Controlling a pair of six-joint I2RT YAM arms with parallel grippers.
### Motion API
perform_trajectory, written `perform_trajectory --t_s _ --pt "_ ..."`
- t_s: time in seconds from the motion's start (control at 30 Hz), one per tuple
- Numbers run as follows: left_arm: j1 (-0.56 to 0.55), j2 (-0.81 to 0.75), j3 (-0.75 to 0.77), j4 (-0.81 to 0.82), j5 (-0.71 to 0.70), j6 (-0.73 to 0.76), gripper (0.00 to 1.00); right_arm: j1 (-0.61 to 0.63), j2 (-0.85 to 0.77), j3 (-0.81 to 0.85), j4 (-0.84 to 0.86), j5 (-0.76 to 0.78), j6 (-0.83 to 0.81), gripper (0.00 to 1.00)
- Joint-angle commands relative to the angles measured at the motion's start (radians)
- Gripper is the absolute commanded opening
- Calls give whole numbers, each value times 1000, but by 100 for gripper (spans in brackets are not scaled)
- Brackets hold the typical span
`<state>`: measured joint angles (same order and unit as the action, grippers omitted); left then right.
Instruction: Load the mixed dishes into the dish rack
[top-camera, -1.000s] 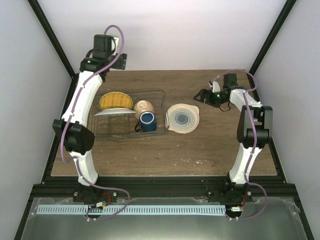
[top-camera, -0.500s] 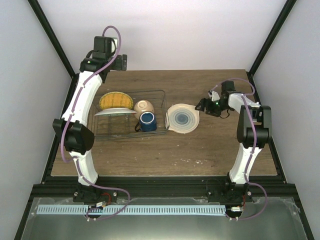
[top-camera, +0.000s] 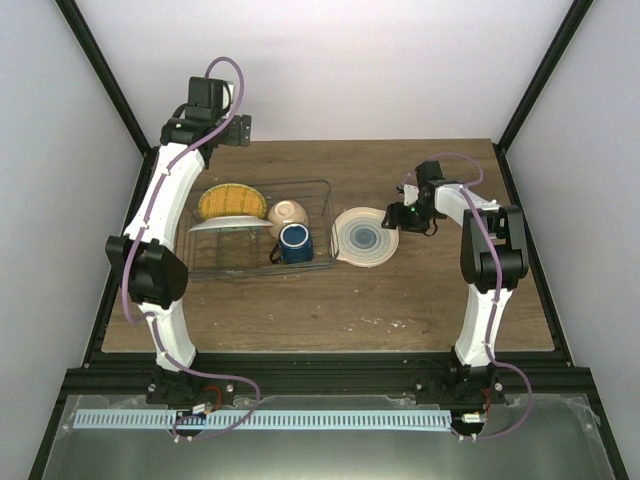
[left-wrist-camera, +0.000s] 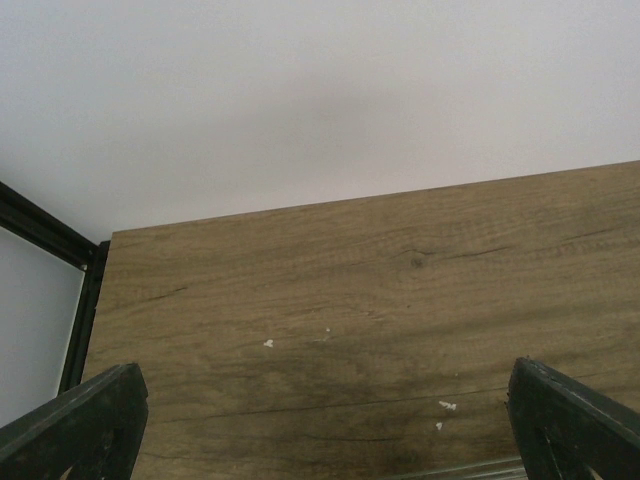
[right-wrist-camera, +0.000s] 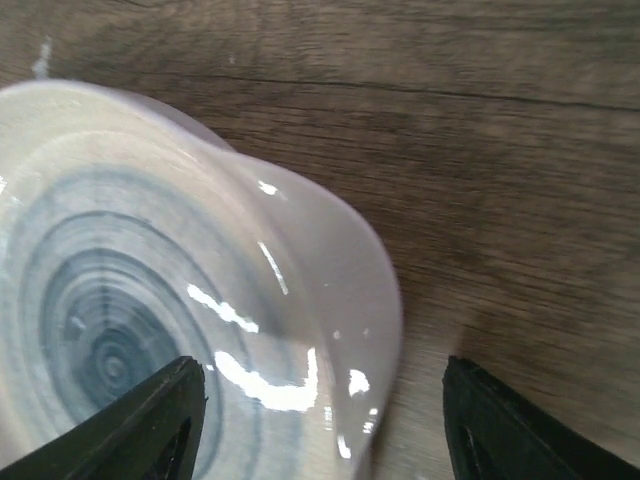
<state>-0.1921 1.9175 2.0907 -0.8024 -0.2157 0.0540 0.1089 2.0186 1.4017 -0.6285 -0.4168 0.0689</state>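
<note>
Rim pinch is the step in hand: my right tool (right-wrist-camera: 320, 392) is partly closed and still empty, one finger over the translucent pale whitish plate (right-wrist-camera: 150, 290), the other outside its raised lip, so closing should catch that edge. The plate lies flat on the desk (top-camera: 400, 300), just right of the dish rack (top-camera: 300, 182), which holds the yellow-orange grid-patterned plate (top-camera: 230, 200), small cream bowl (top-camera: 287, 213) and dark blue mug (top-camera: 294, 243). My left tool (left-wrist-camera: 325, 430) hangs open and empty at the far left, clear of the work

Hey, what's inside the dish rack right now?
The dish rack holds a yellow plate, a pale plate, a cream bowl and a dark blue mug. Anything beneath the pale plate is hidden.
</note>
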Motion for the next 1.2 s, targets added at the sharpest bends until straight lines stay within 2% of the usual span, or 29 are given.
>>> perform_trajectory --t_s 0.0,0.27,0.43,0.57,0.73,0.97,1.17 --pt "8 -28 -12 3 -16 18 100 8 7 43 -40 118 2 62" --pt "11 -27 -14 4 -21 26 100 8 17 38 -42 157 4 25" --pt "11 -28 -7 -1 1 21 100 13 32 33 -28 163 5 12" --pt "11 -42 -27 -5 101 -4 100 15 46 41 -23 187 13 2" --pt "7 -58 -74 4 221 -49 100 6 48 63 -35 219 40 1" --pt "-35 -27 -49 7 302 -74 100 -118 40 42 9 54 118 1" --pt "-112 67 92 -36 330 -72 100 -201 25 4 71 -98 189 1"
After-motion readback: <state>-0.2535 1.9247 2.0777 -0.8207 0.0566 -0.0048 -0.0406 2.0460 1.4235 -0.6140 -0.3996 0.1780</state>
